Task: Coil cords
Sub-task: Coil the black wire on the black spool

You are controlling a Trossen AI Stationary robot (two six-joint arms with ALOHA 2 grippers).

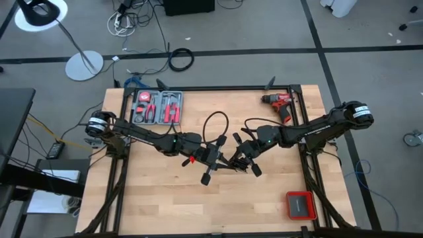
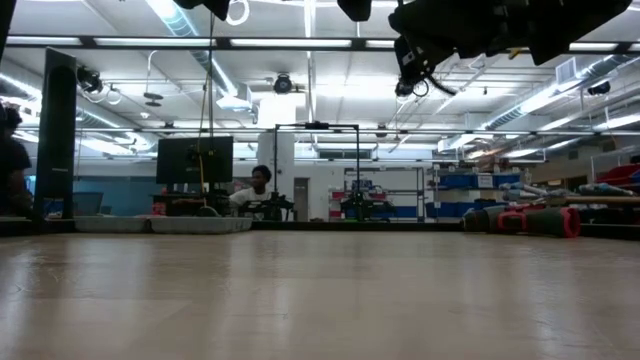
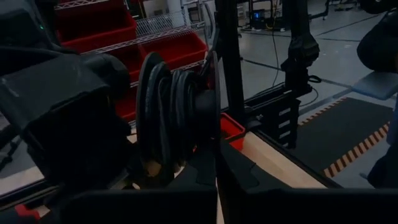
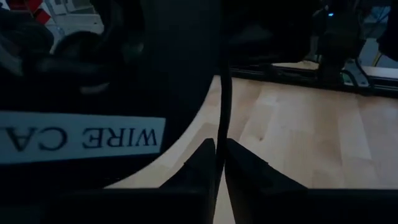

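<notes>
Both grippers meet over the table (image 1: 165, 205) centre, lifted clear of the wood; the low view shows only dark arm parts hanging above.

Left gripper (image 1: 210, 157): clenched. Its wrist view shows several turns of cord (image 3: 168, 118) stacked just ahead of the pinched fingers (image 3: 205, 168). Whether the fingers actually clamp a turn, you cannot tell.

Right gripper (image 1: 246, 160): fingers nearly together, with a single strand of cord running up between them in its wrist view. It reads as pinched on that strand.

From above, the cord is a small dark bundle between the two grippers.

Risks from here, as judged:
- Pull the grippers apart too hard and the strand slides through the right pinch, or the stacked turns spring loose.
- The bundle hangs unsupported; a fast swing could snag it on an arm link.
- The grippers sit very near each other; a small misjudged turn could knock them together.
</notes>
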